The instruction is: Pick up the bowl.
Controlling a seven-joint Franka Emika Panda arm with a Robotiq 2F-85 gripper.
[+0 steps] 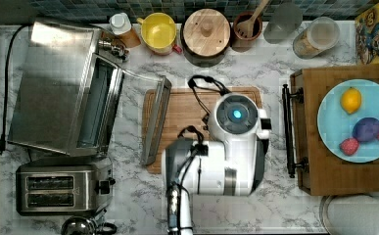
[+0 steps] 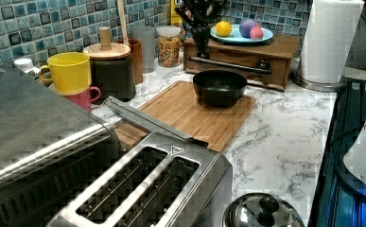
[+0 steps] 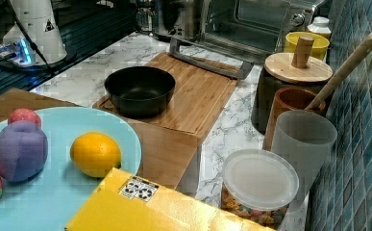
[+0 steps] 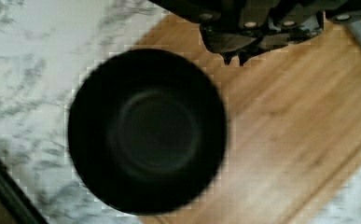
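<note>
1. Black bowl (image 3: 140, 90) sits upright on the bamboo cutting board (image 3: 200, 98), at the corner near the marble table (image 2: 284, 137) edge — untouched.
2. Jaws (image 4: 234, 57) hover above, beside the rim; they look closed.
3. Judgement: open first, straddle one wall of the rim, descend straight — avoid nudging the bowl.

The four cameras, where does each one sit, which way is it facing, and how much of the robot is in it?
Top view: overhead, looking straight down; the arm covers the cutting board.
Left view: above the toaster, facing the bowl and fruit plate.
Right view: by the fruit plate, facing the oven; robot base visible.
Wrist view: looking down on the bowl; gripper at the edge.
Left, right and wrist views share the bowl.
</note>
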